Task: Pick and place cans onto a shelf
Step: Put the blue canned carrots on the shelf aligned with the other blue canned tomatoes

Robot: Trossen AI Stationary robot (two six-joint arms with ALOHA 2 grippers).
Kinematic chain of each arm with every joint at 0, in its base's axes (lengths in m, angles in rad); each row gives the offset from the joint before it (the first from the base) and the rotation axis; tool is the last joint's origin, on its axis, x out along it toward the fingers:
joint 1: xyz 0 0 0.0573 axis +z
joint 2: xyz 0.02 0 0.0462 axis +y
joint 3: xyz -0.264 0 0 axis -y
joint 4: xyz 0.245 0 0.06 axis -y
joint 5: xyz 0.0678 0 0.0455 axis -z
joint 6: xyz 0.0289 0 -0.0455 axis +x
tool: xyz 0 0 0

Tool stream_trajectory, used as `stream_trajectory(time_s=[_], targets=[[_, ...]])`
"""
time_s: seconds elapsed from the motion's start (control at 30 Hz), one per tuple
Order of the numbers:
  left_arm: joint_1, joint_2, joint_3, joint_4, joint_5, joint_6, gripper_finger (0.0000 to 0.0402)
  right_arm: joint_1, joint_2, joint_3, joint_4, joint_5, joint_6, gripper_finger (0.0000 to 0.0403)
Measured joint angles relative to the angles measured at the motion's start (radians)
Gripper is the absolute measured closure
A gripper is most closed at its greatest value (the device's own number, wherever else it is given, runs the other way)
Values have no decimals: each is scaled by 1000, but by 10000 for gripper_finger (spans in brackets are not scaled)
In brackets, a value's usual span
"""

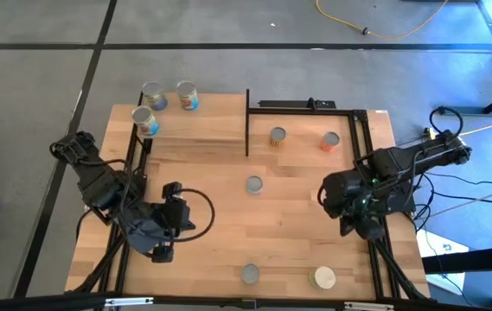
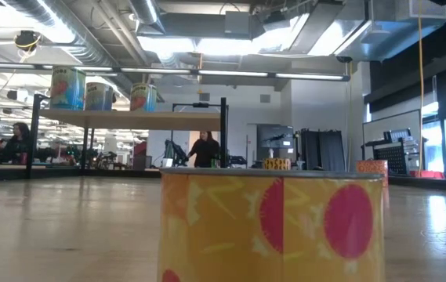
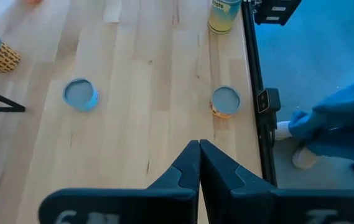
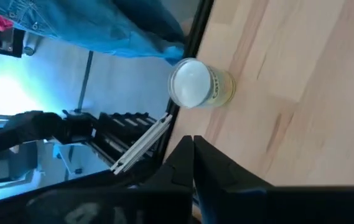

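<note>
High view, stock on hand: three blue-labelled tins with silver tops [image 1: 153, 97] are sitting on the raised light-wood shelf with black posts [image 1: 195, 130], likely already delivered. Five are waiting on the wooden tabletop [image 1: 220, 233]: a yellow-patterned tin [image 1: 277, 136], an orange tin [image 1: 330, 141], a blue tin with grey top [image 1: 253, 184] mid-table, an orange-sided tin with grey top [image 1: 250, 274] and a cream-topped yellow tin [image 1: 324, 277] at the near edge.

Right gripper [image 4: 192, 146]: hovering by the right rail, fingers pressed together, empty; the cream-topped tin is lying just ahead of the tips, untouched.

Left gripper [image 3: 200, 152]: waiting at near left, fingers together, holding nothing.
</note>
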State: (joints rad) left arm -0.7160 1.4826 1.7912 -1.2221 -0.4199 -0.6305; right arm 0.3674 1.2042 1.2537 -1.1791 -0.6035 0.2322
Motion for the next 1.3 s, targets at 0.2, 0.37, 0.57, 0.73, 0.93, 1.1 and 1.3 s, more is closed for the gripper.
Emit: stream_trajectory(time_s=[0.2, 0.37, 0.57, 0.73, 0.93, 1.1, 1.3], targets=[[-8, 0, 0, 0, -25, -7, 401, 31, 4, 0, 11, 119, 128, 373], [-8, 0, 0, 0, -25, 14, 401, 57, 19, 0, 14, 200, 180, 371], [-7, 0, 0, 0, -25, 15, 401, 103, 72, 0, 16, 218, 176, 370], [-7, 0, 0, 0, -25, 15, 402, 133, 113, 0, 24, 198, 99, 384], [-7, 0, 0, 0, -25, 12, 401, 157, 160, 0, 31, 191, 104, 385], [-7, 0, 0, 0, -25, 9, 401, 163, 204, 0, 32, 190, 131, 358], [-7, 0, 0, 0, -25, 4, 401, 180, 244, 0, 54, 184, 105, 343]])
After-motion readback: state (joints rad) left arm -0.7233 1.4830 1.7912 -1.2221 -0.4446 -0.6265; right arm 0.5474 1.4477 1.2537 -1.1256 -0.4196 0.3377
